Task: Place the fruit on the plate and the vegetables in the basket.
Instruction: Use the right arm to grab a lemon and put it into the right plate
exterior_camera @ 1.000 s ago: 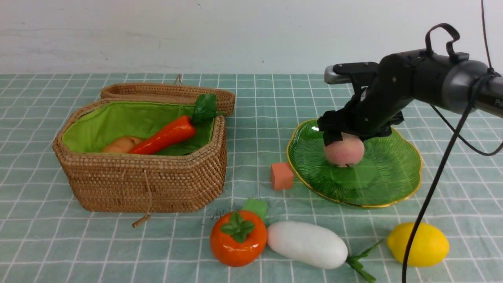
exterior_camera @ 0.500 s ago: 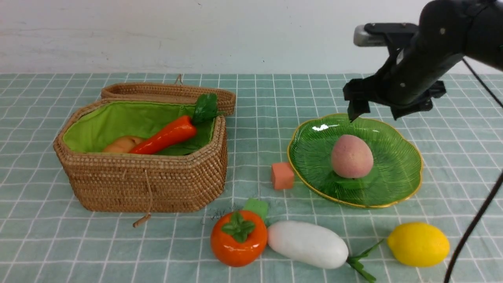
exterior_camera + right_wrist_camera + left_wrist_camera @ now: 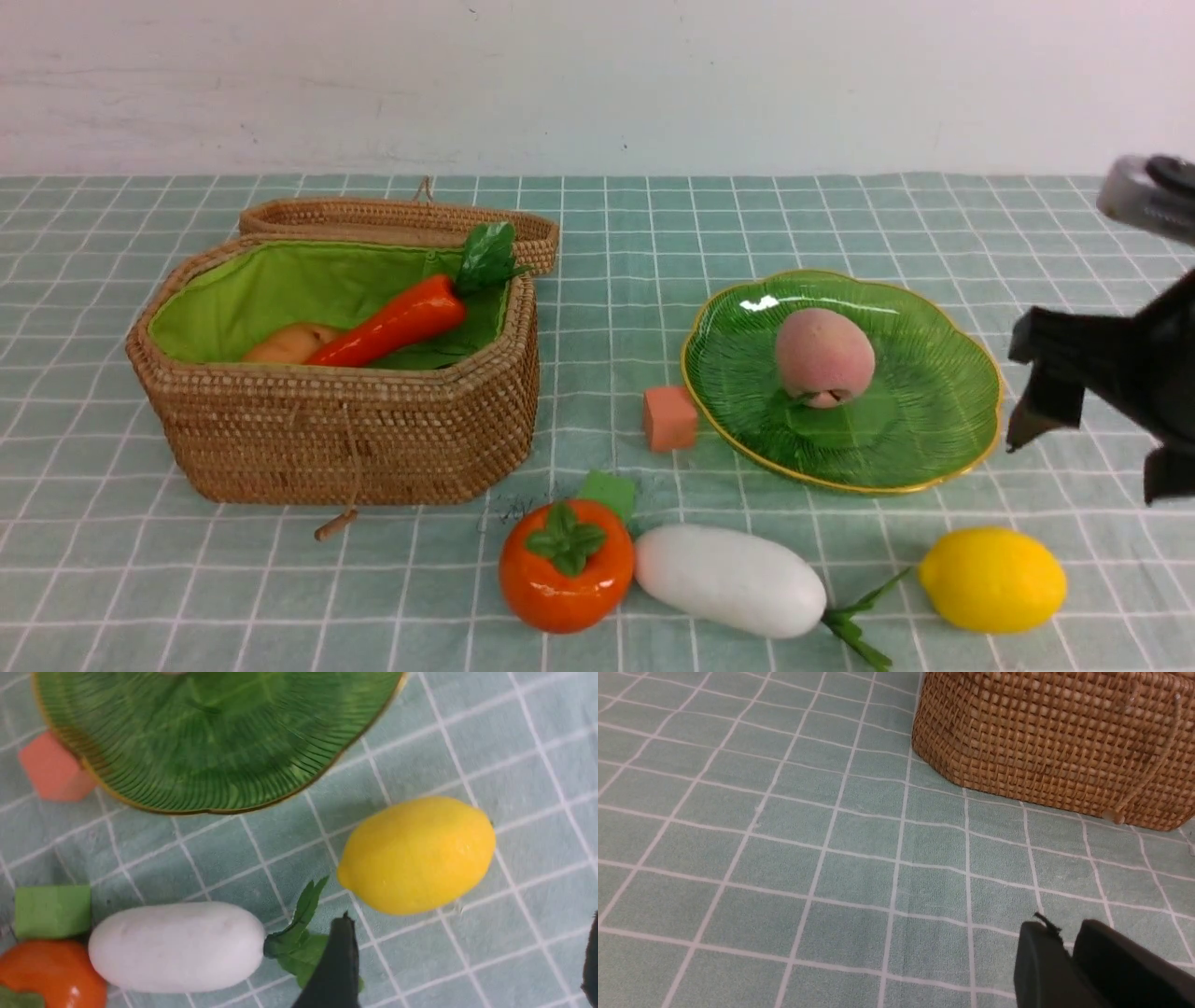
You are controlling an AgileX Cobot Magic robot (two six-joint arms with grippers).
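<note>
One peach on the plate, red pepper in basket; right end effector wide.

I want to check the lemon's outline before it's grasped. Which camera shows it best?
The right wrist view: the lemon is large, whole and unobstructed. The front view shows it whole but smaller. The left wrist view misses it.

Three fruits, two vegetables, perhaps three, two cubes, one basket, one plate.

Orange cube and green cube on checked cloth.
</note>
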